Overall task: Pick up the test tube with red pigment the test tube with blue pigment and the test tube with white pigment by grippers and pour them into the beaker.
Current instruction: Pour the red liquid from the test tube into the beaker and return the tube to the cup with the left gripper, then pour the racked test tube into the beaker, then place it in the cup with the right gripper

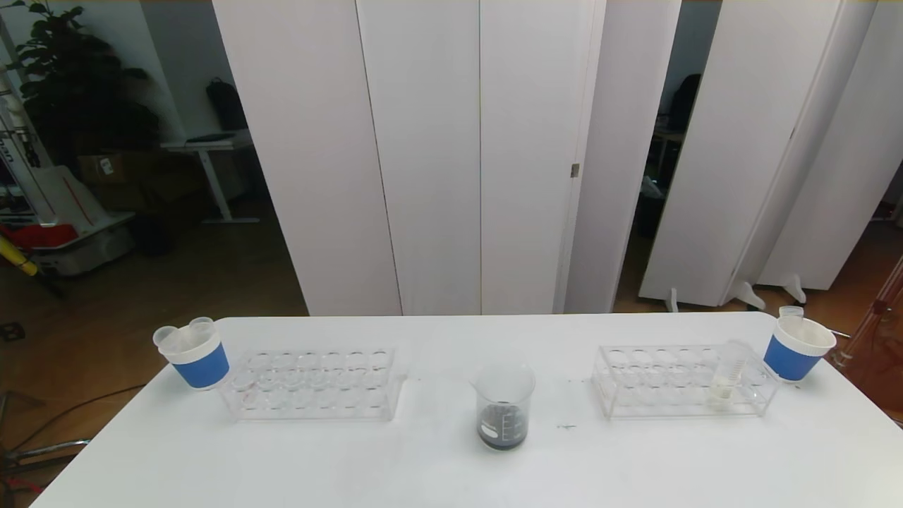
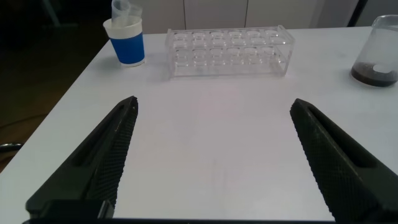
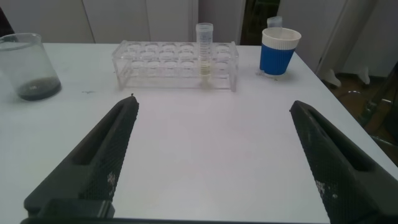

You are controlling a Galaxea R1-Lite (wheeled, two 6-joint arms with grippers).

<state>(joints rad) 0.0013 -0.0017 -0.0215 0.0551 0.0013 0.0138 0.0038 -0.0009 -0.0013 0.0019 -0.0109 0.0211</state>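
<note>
We see only gripper fingers, nothing of arms or torso. Left gripper [image 2: 211, 165]: two black fingers [image 2: 102, 165], long, flat-sided, tapering to blunt tips. Inner faces carry fine cross-hatched, knurled texture; outer edges smooth and matte. Right gripper [image 3: 214, 165]: same build, two dark wedge-shaped fingers [image 3: 99, 165], same dimpled grip pattern on inner faces, few pale specks on that texture near base. We find no cables, screws or printed markings on parts in view.

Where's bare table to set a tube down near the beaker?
Free: the table in front of the beaker, and the gaps between it and each rack, left and right. Crowded: far corners by the left cup and right cup.
</note>
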